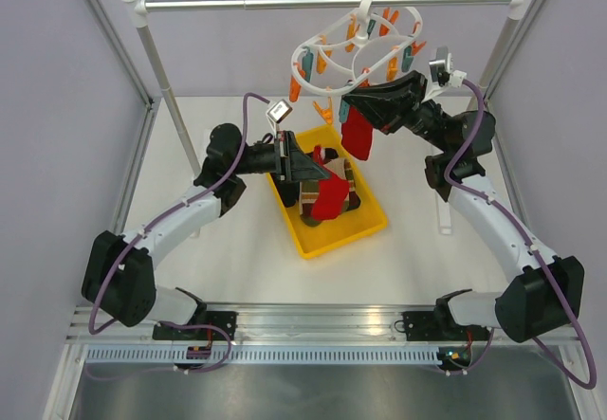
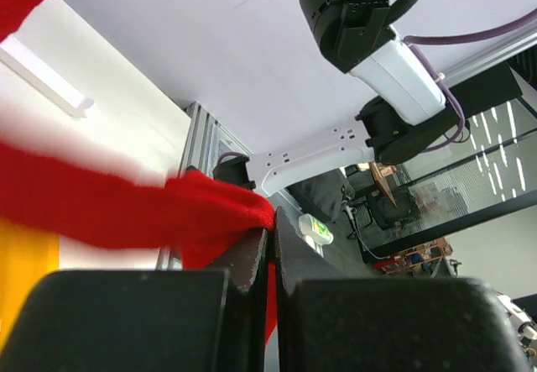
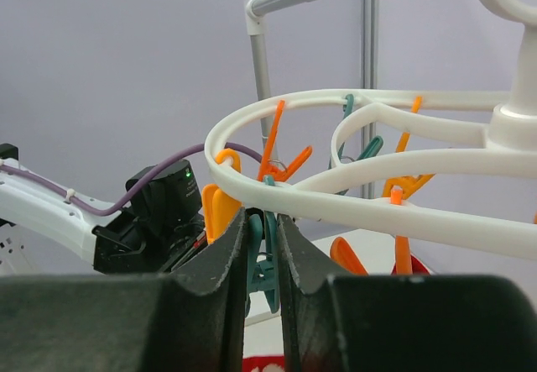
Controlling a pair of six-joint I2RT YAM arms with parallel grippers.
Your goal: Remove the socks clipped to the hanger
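Note:
The white hanger [image 1: 360,45] hangs by its hook from the rail, with orange and teal clips under its ring [image 3: 352,204]. One red sock [image 1: 358,134] dangles from it. My right gripper [image 1: 358,100] is just above that sock. In the right wrist view its jaws [image 3: 261,238] are pressed on both sides of a teal clip [image 3: 267,259], and a bit of red sock [image 3: 264,362] shows below. My left gripper [image 1: 318,167] is over the yellow bin. It is shut on another red sock [image 1: 330,197], whose cloth [image 2: 126,208] is pinched between the fingertips [image 2: 273,238].
The yellow bin [image 1: 370,226] stands mid-table and holds a brown patterned sock [image 1: 311,197]. The metal rail [image 1: 332,3] spans the back on two posts [image 1: 166,88]. In the left wrist view, the right arm [image 2: 369,44] crosses overhead.

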